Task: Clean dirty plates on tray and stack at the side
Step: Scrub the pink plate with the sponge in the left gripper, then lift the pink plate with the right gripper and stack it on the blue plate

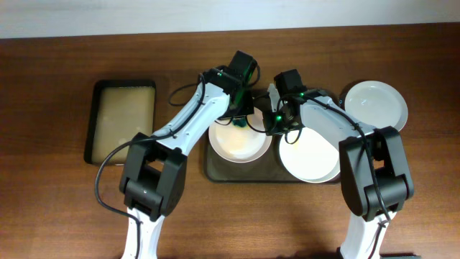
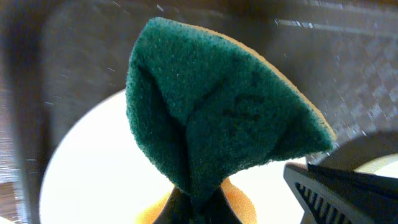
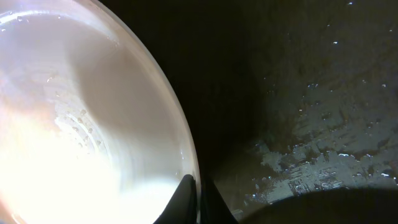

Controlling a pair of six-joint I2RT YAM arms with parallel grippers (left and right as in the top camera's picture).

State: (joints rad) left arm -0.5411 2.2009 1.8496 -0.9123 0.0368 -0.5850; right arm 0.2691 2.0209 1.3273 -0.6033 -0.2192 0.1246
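Observation:
The dark brown tray (image 1: 214, 173) holds two white plates. My left gripper (image 1: 240, 119) is shut on a folded green sponge (image 2: 217, 124) with a yellow backing, held over the far edge of the left plate (image 1: 241, 146); that plate also shows in the left wrist view (image 2: 87, 168). My right gripper (image 1: 277, 122) is shut on the rim of the left plate, which looks tilted. In the right wrist view the jaws (image 3: 198, 190) pinch the rim of that plate (image 3: 74, 124), which has faint smears. A third plate (image 1: 374, 105) lies on the table at the right.
A smaller black tray with a tan liner (image 1: 122, 119) lies at the left on the wooden table. The two grippers are close together over the tray's far edge. The tray floor (image 3: 323, 124) looks wet and speckled.

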